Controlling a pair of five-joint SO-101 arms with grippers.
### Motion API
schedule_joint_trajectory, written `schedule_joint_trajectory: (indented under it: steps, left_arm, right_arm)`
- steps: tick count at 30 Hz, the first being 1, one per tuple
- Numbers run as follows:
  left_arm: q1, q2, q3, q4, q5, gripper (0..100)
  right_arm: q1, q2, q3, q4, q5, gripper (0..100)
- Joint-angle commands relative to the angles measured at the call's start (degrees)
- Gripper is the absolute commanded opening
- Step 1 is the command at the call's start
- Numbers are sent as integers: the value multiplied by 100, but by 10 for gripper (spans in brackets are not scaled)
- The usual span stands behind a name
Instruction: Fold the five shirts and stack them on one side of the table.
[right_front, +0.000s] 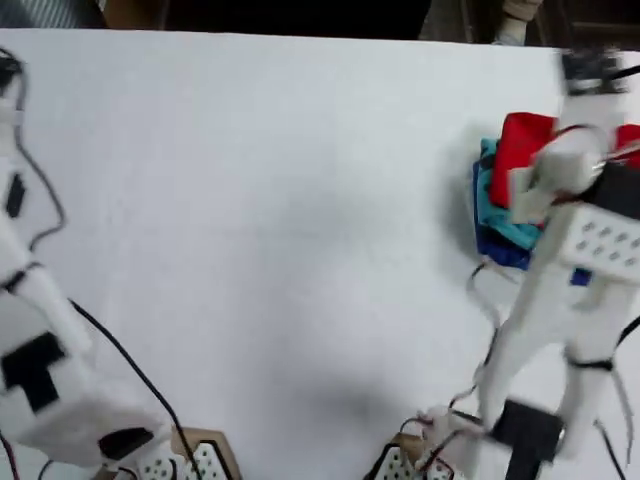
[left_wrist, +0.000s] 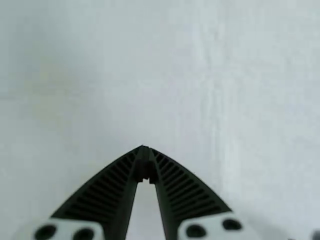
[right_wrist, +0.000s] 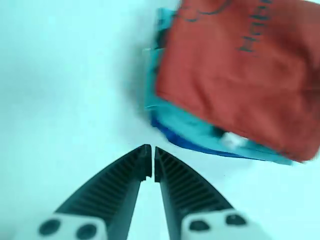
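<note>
Meeting at their tips, the left fingers (left_wrist: 115, 195) are closed on nothing and hang over bare white bench (left_wrist: 150, 75). The right fingers (right_wrist: 125, 185) are drawn together too, with a hairline slit between the ribbed pads, and they hold nothing. They point toward a stack of folded shirts (right_wrist: 220, 95) that lies near them but apart from them.

The right wrist view gives the stack's layers: a red shirt (right_wrist: 240, 75) with dark print lies on top, a teal shirt (right_wrist: 172, 117) pokes out beneath it, and a blue shirt (right_wrist: 190, 142) lies at the bottom against the bench. How many shirts the pile counts cannot be told.

The high view places the stack at the bench's right side, with the red shirt (right_front: 520, 145) over teal (right_front: 495, 205) and blue (right_front: 500, 250). The right arm (right_front: 560, 290) rises over the stack and covers part of it. The left arm (right_front: 40, 370) stands at the left edge, well apart from the shirts. White bench (right_front: 250, 200) stretches between the two arms.
</note>
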Motion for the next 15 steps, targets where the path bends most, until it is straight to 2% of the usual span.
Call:
schedule_joint_trajectory:
  steps: [1, 4, 9, 12, 15]
  left_arm:
    - [765, -1635, 1587, -378, 62, 27]
    - [1187, -3059, 3442, -1187, 343, 27]
    - [1442, -5125, 6527, -2804, 791, 27]
    - [1582, -6268, 7846, -3525, 765, 27]
    - [1758, -7552, 8840, -3903, 782, 28]
  right_arm:
    - [-673, -1244, 1345, -505, -316, 20]
    - [-840, -1930, 2356, -910, -343, 20]
    - [-1095, -2519, 4035, -1279, -325, 20]
    - [-1077, -2774, 4888, -1675, -325, 20]
    - [-1086, -3020, 5679, -2000, -334, 20]
